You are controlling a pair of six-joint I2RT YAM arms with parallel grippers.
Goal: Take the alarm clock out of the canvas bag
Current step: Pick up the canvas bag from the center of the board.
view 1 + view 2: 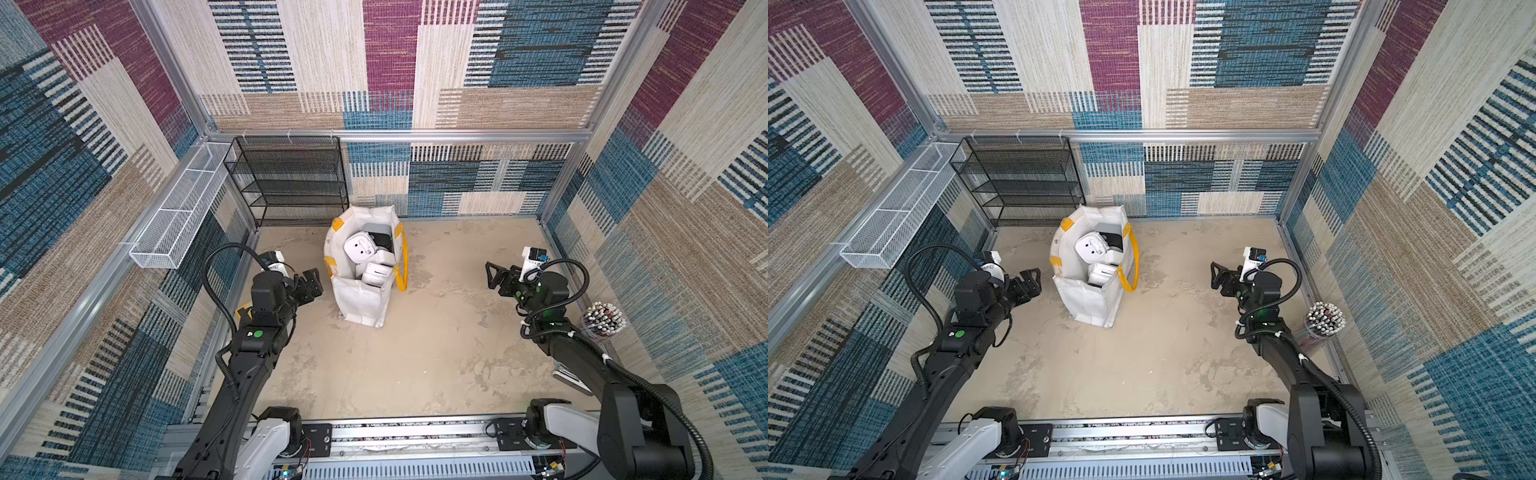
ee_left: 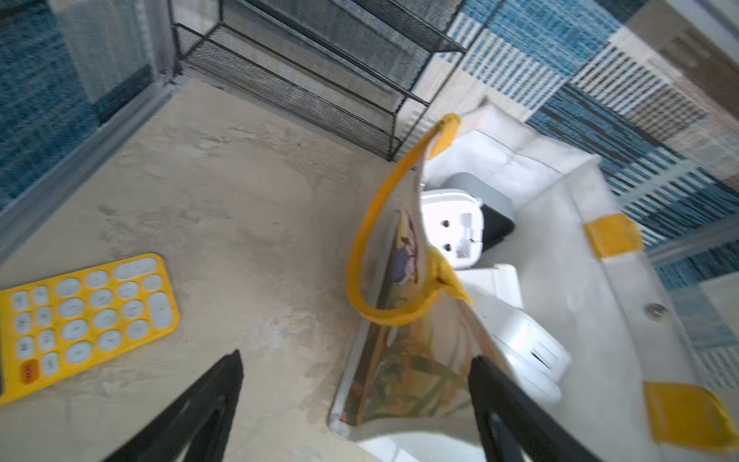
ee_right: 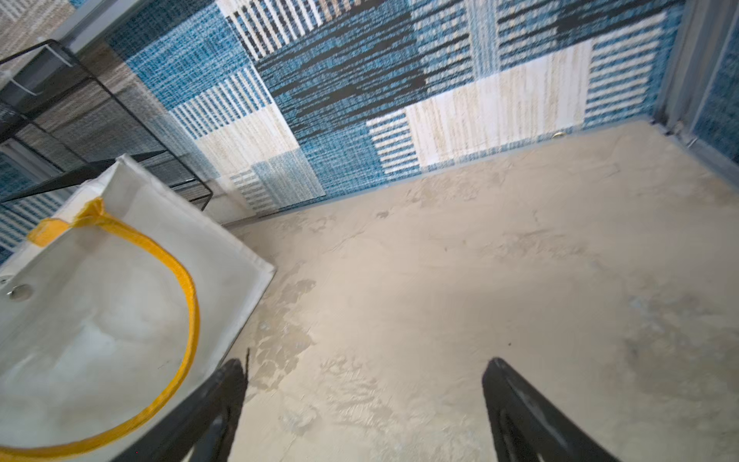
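Big stuff first: beige tabletop (image 1: 415, 353), black mesh shelf (image 1: 291, 183) off at 11 o'clock, and the canvas bag (image 1: 361, 299) standing upright around 12. Its mouth faces up and its long side runs 12-to-6 in both top views.

The left gripper (image 1: 312, 282) sits just beside the bag without touching it, fingers spread wide and empty, with the bag at its 3 o'clock. The right gripper (image 1: 491, 276) is well apart, bag at its 9, also spread and empty. So the left one is clearly nearer.

Inside the bag is a pile of white and grey gadgets (honestly can't tell for sure which is which). My guess for the alarm clock (image 1: 360, 248) is the rounded white one on top, toward the 12 end of the mouth. It's fully inside, nothing lifted yet.

I'd say the reach has to come over the rim and straight down, since the yellow handle (image 1: 401, 266) on the 3 o'clock side could snag.
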